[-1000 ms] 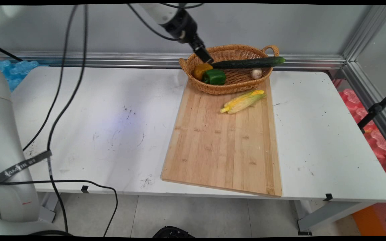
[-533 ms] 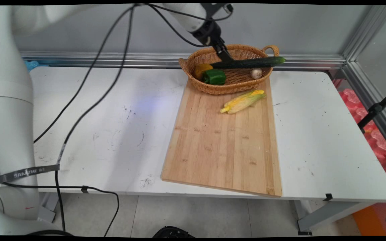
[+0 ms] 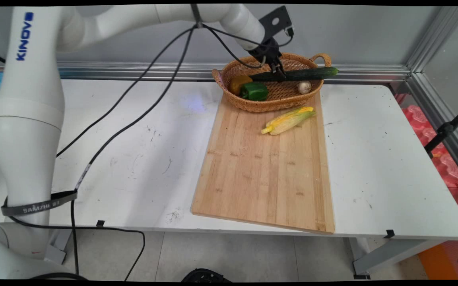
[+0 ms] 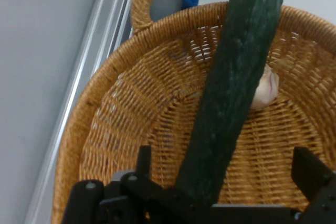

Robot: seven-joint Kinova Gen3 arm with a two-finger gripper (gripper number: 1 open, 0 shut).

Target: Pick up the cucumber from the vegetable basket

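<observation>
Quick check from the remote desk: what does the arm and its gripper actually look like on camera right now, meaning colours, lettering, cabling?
A glossy white, rounded-link arm with blue KINOVA lettering near the top. Black cables hang from it, and a black strap with pale lettering wraps its lower link. A flat black bracket with a hole sits at the wrist, above the black two-finger gripper.

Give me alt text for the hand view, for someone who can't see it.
A long dark green cucumber runs between the open gripper fingers, lying across a woven wicker basket. A pale garlic bulb peeks out beside it on the basket floor.
</observation>
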